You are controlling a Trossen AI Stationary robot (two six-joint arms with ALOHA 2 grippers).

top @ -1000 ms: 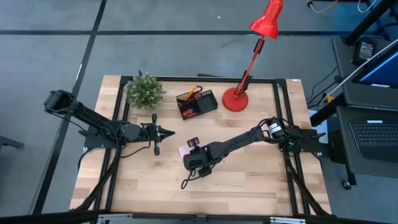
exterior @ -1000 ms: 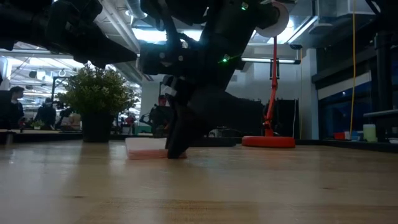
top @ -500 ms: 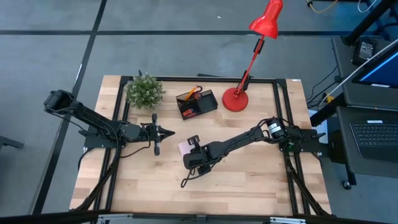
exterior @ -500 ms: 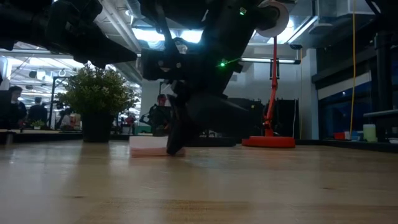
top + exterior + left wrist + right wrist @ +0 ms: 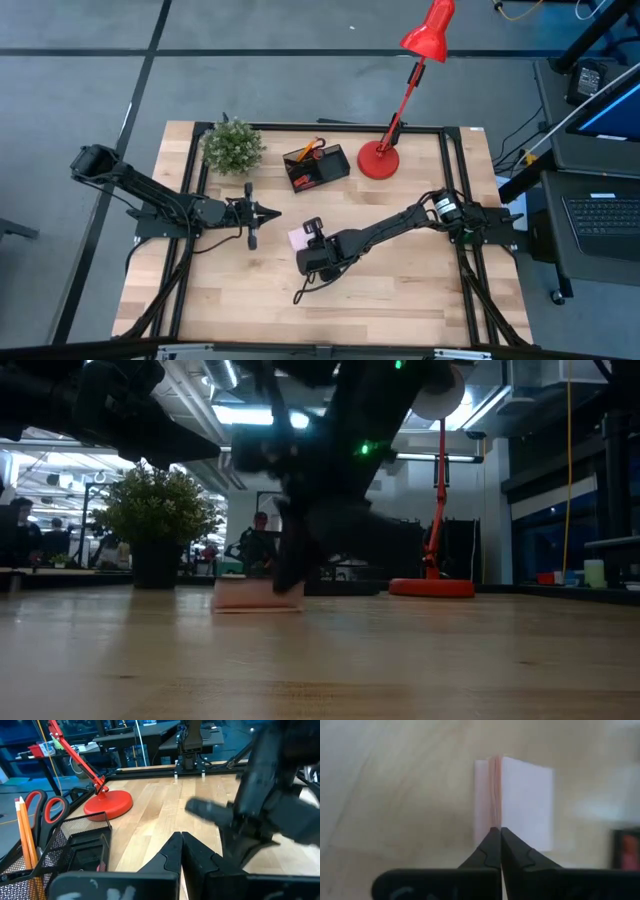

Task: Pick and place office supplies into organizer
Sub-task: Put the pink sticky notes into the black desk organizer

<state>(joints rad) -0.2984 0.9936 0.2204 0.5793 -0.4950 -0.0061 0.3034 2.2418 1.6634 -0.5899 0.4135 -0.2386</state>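
The white-and-pink note pad [image 5: 297, 239] [image 5: 520, 800] lies flat on the table, left of centre; the low view shows it too [image 5: 255, 596]. My right gripper [image 5: 312, 250] [image 5: 495, 830] is shut and points down over the pad's edge. My left gripper [image 5: 276, 212] [image 5: 181, 837] is shut, holds nothing and waits left of the pad. The black mesh organizer [image 5: 318, 167] [image 5: 75, 847] stands near the far edge, with red-handled scissors [image 5: 42, 807] and orange pencils [image 5: 24, 835] upright inside. My right gripper is shut and comes from above, pointing down. Its fingertips [image 5: 492, 837] are over the note pad's top face close to one edge [image 5: 495, 820]. Whether they press on it or hover just above, I cannot tell. The pad lies flat on the table.
A red desk lamp stands on its round base [image 5: 378, 160] to the right of the organizer. A green potted plant [image 5: 232, 146] stands at the far left corner. Bare wood stretches along the near side [image 5: 400, 290]. People show in the room behind the table [image 5: 262, 530].
My right gripper has shifted slightly toward the table's right edge. Its fingertips have risen from the table top in front of the pad to about the level of the pad's top. The pad has slid a little to the right.
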